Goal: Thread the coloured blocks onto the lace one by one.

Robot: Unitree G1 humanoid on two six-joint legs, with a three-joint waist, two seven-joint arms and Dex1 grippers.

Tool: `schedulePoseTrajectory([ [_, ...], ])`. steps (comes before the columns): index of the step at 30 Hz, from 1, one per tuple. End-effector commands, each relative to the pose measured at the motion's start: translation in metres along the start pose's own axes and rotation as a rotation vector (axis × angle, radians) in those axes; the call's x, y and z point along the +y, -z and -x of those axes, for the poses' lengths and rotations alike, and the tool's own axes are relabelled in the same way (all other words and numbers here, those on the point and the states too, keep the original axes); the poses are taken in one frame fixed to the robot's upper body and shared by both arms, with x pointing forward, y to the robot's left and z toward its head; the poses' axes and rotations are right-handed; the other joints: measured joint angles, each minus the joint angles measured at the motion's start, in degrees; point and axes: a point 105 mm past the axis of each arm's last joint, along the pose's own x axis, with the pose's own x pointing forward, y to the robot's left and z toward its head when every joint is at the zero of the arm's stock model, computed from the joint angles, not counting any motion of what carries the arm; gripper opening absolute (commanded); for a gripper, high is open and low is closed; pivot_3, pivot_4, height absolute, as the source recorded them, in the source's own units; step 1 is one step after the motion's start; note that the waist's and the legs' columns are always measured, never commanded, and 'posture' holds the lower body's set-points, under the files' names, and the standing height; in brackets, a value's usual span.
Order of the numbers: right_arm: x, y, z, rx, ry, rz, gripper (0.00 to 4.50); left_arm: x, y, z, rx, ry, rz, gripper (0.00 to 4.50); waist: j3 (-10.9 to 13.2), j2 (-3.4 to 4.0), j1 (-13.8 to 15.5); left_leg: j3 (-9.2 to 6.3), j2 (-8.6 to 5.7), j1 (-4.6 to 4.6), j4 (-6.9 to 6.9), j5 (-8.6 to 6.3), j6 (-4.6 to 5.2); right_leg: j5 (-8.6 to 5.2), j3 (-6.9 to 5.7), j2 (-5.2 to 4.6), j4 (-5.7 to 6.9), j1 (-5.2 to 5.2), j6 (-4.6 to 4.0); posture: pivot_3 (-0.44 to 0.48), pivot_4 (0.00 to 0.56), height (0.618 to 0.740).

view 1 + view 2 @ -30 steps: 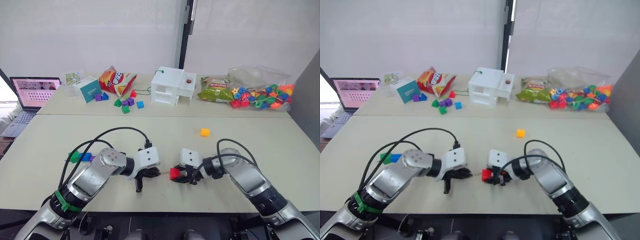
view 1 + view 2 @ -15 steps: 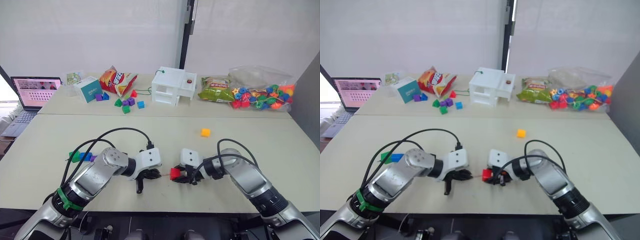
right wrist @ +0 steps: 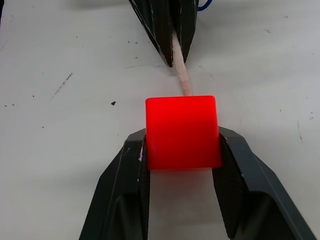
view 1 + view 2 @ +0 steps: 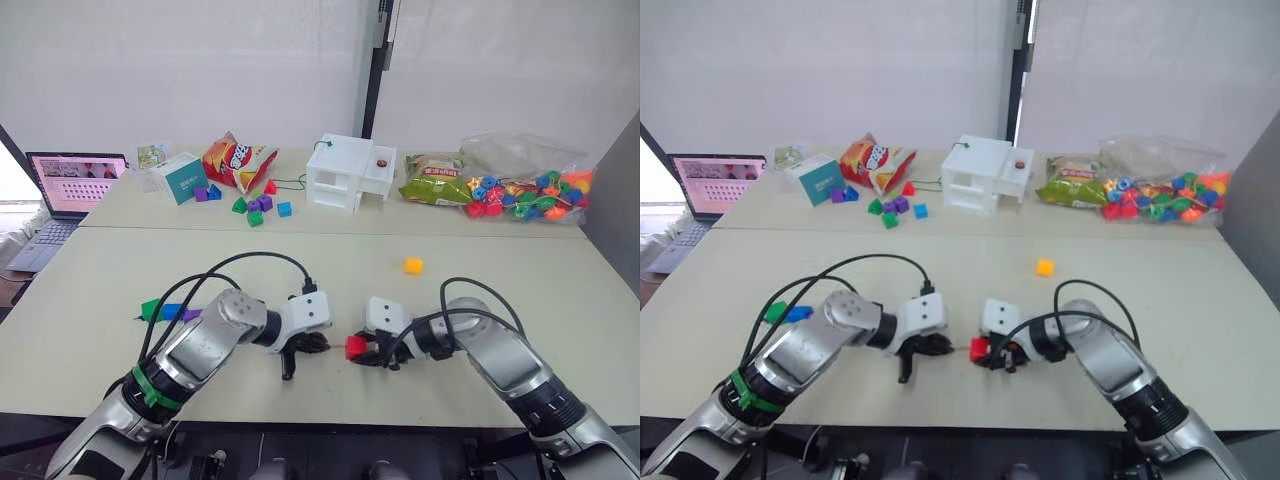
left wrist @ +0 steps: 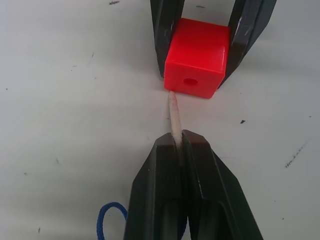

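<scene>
No lettering can be read; print on the snack bag is too small.

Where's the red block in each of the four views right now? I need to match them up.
Left eye view: red block low centre, between the two grippers.
Right eye view: low centre, same spot.
Left wrist view: upper middle, clamped by the right gripper.
Right wrist view: centre, between its own fingers.
Shared landmark: the lace's pale tip, held by the left gripper, meeting the block.
</scene>
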Motion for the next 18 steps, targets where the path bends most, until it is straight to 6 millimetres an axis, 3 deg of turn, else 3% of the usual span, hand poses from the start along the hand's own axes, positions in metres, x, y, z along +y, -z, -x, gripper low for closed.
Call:
schedulePoseTrajectory([
  [1, 0.007, -0.013, -0.006, -0.042, -0.022, 0.032, 1.18, -0.013, -0.028, -0.006, -0.102, 0.079, -0.097, 0.0, 0.0, 0.0, -0.01, 0.0, 0.0, 0.0, 0.0, 0.0, 0.0, 0.0, 0.0, 0.0, 0.0, 0.0, 0.0, 0.0, 0.15, 0.74],
  [10, 0.005, -0.008, -0.005, -0.03, -0.003, 0.02, 1.18, -0.014, -0.012, 0.005, -0.057, 0.099, -0.091, 0.0, 0.0, 0.0, -0.3, 0.0, 0.04, 0.0, -0.01, 0.0, 0.0, 0.0, 0.01, 0.04, 0.01, -0.03, 0.0, 0.0, 0.15, 0.74],
  [18, 0.006, -0.006, -0.004, -0.019, -0.011, 0.02, 1.18, -0.011, -0.015, 0.005, -0.083, 0.063, -0.089, 0.0, 0.0, 0.0, -0.3, 0.0, 0.04, 0.0, -0.01, 0.0, 0.0, 0.0, 0.01, 0.05, 0.01, -0.03, 0.0, 0.0, 0.15, 0.74],
])
